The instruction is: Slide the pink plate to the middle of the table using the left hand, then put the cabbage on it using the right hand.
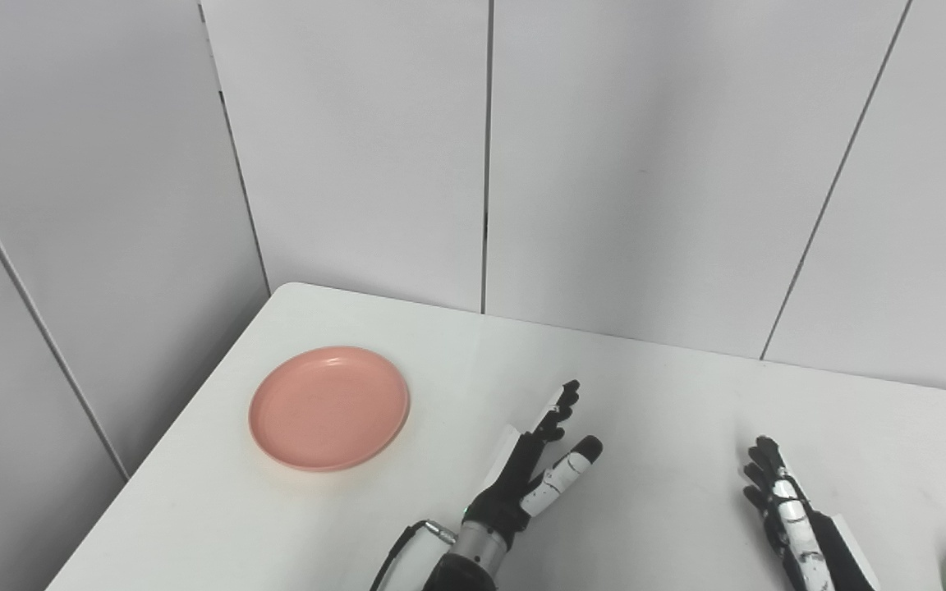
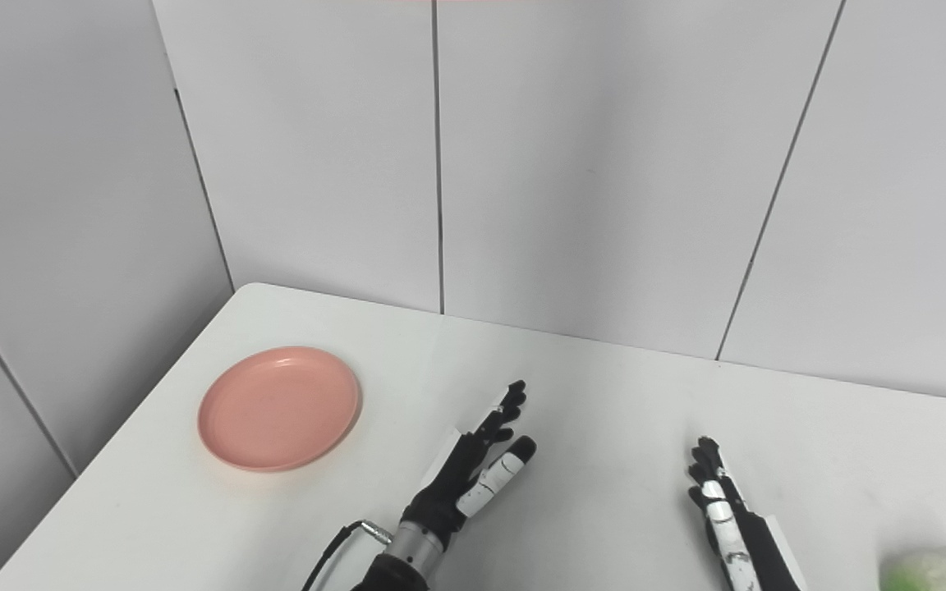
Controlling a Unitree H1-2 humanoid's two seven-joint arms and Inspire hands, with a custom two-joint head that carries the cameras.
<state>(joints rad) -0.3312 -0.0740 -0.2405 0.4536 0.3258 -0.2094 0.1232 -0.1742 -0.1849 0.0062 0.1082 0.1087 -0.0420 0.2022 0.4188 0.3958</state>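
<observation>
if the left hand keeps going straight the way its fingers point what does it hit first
Probably nothing on the table: the left hand points up and rightward, away from the pink plate on its left. That line looks free to the table's far edge, then the wall.

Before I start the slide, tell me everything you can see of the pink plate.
The pink plate is round and shallow, salmon pink with a low raised rim, smooth and matte like plastic. It lies flat and empty on the white table, near the left edge toward the far corner. Nothing touches it: the left hand is open to its right, clearly apart from the rim.
</observation>
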